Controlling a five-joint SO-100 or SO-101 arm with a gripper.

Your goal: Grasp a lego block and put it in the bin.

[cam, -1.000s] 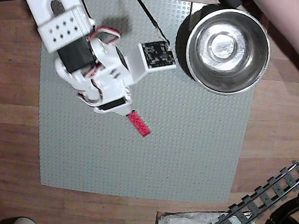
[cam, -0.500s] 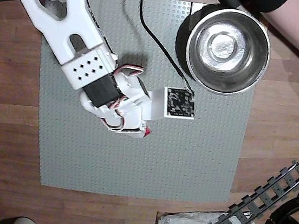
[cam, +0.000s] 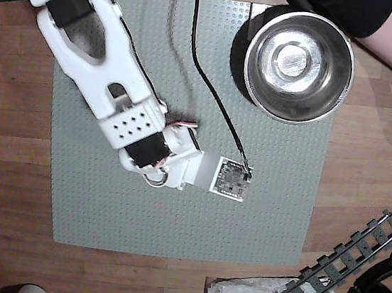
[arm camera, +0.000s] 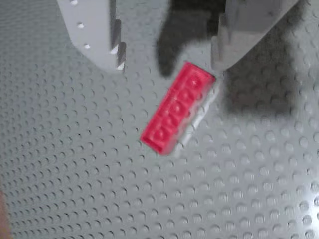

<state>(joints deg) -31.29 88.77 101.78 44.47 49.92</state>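
The red lego block [arm camera: 178,108] looks light, hard, maybe slippery; the wide-open gripper [arm camera: 169,57] should pinch its long sides.

Lego block [arm camera: 178,108] on baseplate [arm camera: 75,164]

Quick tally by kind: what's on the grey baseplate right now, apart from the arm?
Red lego block: 1
Stainless-steel bowl: 1
Total: 2, both on the grey baseplate. The brick shows only in the wrist view, below the open claw.
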